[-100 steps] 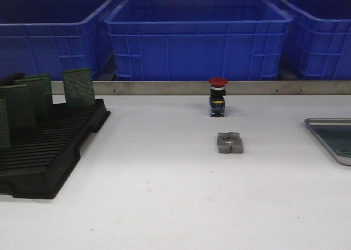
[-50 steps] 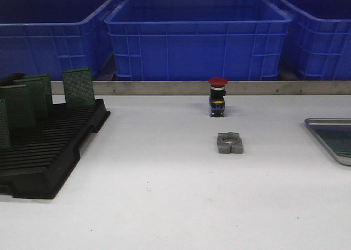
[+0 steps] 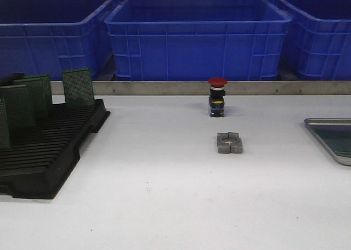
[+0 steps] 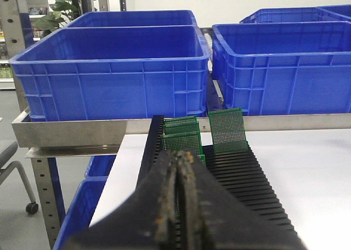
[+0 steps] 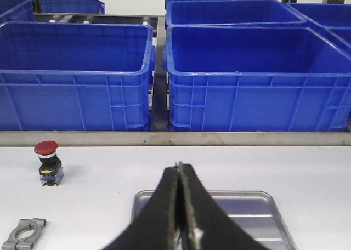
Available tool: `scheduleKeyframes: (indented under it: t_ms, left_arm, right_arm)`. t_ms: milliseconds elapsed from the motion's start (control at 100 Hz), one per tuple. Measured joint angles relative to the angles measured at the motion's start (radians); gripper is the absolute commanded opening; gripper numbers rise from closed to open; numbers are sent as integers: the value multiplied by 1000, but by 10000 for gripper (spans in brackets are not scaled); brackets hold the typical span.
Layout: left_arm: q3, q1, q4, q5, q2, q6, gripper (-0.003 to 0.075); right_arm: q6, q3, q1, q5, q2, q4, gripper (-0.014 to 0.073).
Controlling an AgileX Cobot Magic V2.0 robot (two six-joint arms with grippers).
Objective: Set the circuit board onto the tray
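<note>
Both grippers sitting closed, empty. Boards standing in rack at tabletop's left edge; tray waiting at right edge. Risk: closed fingers knocking neighbouring boards while reaching in.

Brushed metal tray, matt plastic rack

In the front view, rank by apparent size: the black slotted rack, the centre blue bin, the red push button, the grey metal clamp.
1. Centre blue bin
2. Black slotted rack
3. Red push button and grey metal clamp: look alike in size; the clamp sits nearer the camera, so unranked.
</note>
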Motion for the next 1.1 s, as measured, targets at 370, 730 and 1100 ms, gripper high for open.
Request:
scheduleKeyframes:
  t_ms: [370, 730, 1100]
  left_arm:
    - [0, 0, 0, 0, 0, 0, -18]
    - [0, 0, 0, 0, 0, 0, -18]
    - [0, 0, 0, 0, 0, 0, -18]
  right_arm:
    - [52, 176, 71, -210, -103, -59, -69]
    - [54, 240, 71, -215, -228, -61, -69]
    - [54, 242, 71, -210, -228, -61, -69]
